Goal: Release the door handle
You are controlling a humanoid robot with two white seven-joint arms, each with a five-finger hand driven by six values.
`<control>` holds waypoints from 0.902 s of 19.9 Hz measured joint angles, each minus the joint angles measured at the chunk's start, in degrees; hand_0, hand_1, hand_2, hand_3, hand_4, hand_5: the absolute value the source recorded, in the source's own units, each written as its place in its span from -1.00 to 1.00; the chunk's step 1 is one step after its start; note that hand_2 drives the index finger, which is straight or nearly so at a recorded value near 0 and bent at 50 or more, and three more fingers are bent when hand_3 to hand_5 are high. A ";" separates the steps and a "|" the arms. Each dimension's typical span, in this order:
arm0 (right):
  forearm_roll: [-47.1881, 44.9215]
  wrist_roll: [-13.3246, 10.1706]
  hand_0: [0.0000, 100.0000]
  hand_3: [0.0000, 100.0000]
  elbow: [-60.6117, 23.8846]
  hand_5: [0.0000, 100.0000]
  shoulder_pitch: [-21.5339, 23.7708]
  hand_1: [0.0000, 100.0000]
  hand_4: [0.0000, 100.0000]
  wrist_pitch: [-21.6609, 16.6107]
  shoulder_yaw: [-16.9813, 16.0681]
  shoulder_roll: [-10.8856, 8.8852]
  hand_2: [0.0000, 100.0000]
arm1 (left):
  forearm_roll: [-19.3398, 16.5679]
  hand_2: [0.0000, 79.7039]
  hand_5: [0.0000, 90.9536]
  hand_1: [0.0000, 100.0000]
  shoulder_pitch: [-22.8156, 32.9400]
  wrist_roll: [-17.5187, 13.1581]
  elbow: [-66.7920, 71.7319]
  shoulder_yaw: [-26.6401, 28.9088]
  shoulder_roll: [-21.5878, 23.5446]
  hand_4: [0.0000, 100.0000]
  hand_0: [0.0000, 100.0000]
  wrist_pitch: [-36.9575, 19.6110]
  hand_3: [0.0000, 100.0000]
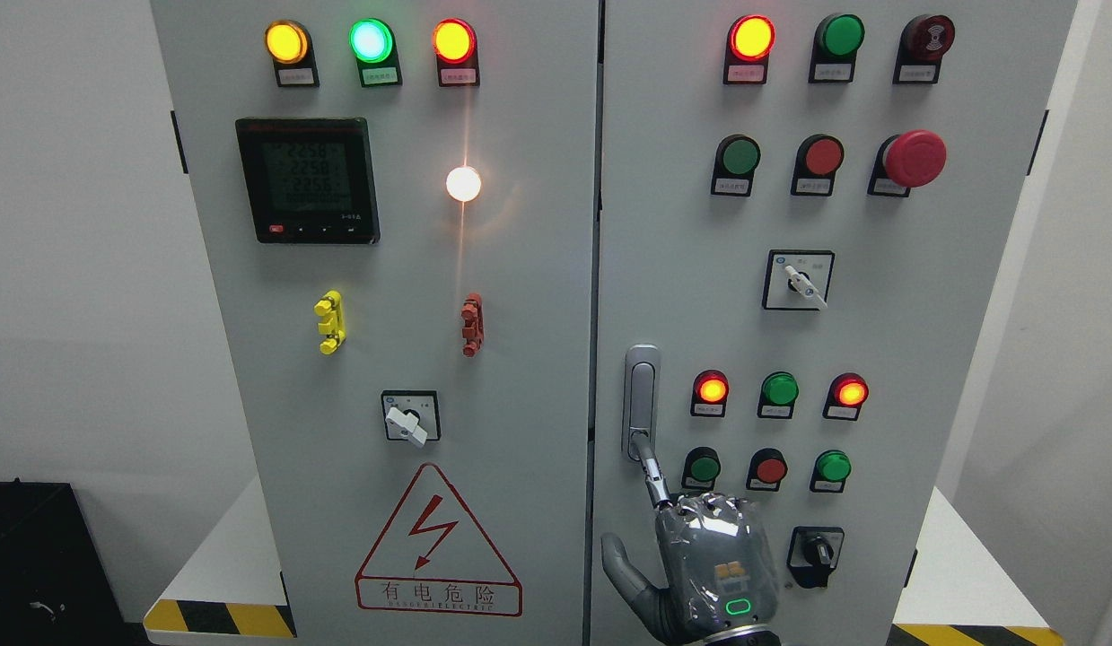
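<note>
The silver door handle [642, 399] sits upright in its recess on the left edge of the right cabinet door [879, 341]. My right hand [713, 556] rises from the bottom edge just below it, back towards the camera. Its index finger [652, 471] points up and its tip touches the handle's lower end. The other fingers are curled under and the thumb [620, 565] sticks out to the left. Nothing is grasped. The left arm is not visible.
Both grey cabinet doors are closed along the centre seam [599, 269]. Lamps and push buttons [775, 392] sit right of the handle, and a black rotary switch [816, 552] is beside my hand. The left door carries a meter [307, 179] and a warning triangle [437, 543].
</note>
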 measured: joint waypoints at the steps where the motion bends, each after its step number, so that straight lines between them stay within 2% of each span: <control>1: 0.00 0.01 -0.15 1.00 -0.01 1.00 0.02 -0.59 1.00 0.00 0.00 0.01 -0.79 | -0.01 -1.00 -1.00 0.11 0.00 0.00 0.00 0.00 0.00 -1.00 -0.76 0.00 -1.00; 18: 0.00 0.07 -0.16 1.00 0.10 1.00 0.61 -0.59 1.00 0.04 0.03 0.32 -0.78 | 0.02 -1.00 -1.00 0.11 0.00 0.00 0.02 0.00 0.00 -1.00 -0.76 0.00 -1.00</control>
